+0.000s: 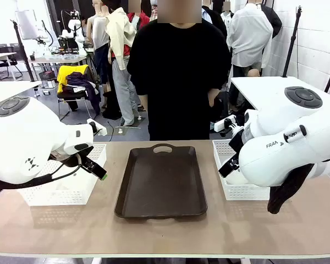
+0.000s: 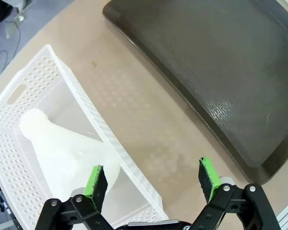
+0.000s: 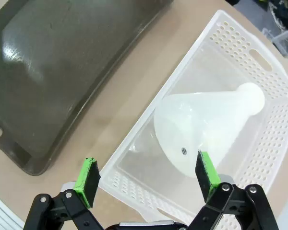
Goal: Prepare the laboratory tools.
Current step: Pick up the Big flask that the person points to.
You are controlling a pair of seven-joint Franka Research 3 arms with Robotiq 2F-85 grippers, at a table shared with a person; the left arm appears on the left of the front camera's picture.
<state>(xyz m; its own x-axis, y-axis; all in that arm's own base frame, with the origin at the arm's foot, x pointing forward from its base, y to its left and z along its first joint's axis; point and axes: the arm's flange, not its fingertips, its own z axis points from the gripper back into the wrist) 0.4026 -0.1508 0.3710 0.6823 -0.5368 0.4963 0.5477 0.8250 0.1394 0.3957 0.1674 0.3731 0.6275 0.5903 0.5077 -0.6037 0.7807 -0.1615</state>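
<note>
**Front view:** Two white arms are flanking a dark brown tray point(image 1: 160, 181) that is lying bare at the middle of the table point(image 1: 165, 236). A person in black point(image 1: 179, 77) is standing at the far edge. The left arm point(image 1: 27, 143) is hanging over the left white basket point(image 1: 55, 199), and the right arm point(image 1: 297, 146) over the right white basket point(image 1: 247, 192). The job appears to be at its opening step: no flask is lifted yet, and the tray looks the likely place for both.

**Left wrist view:** The left gripper point(image 2: 152, 176) is hovering with its green pads spread wide, gripping nothing. It is straddling the basket's long wall, one pad in line with the left flask point(image 2: 57, 148) and the other over bare tabletop. That flask is lying on its side inside the basket, neck pointing toward the end with the handle slot. The next move seems to call for sliding across above the flask, then coming down with both fingers inside the lattice wall, which is standing in the way.

**Right wrist view:** The right gripper point(image 3: 147, 172) is hovering likewise, fingers apart and bare, above a corner of its basket. The right flask point(image 3: 206, 120) is lying on its side in there, wide base toward the camera and neck toward the far wall. The tray's rim is running just beside the basket. The smooth cone is likely to slip under a pinch on the taper, and the basket walls are leaving little room around it.
</note>
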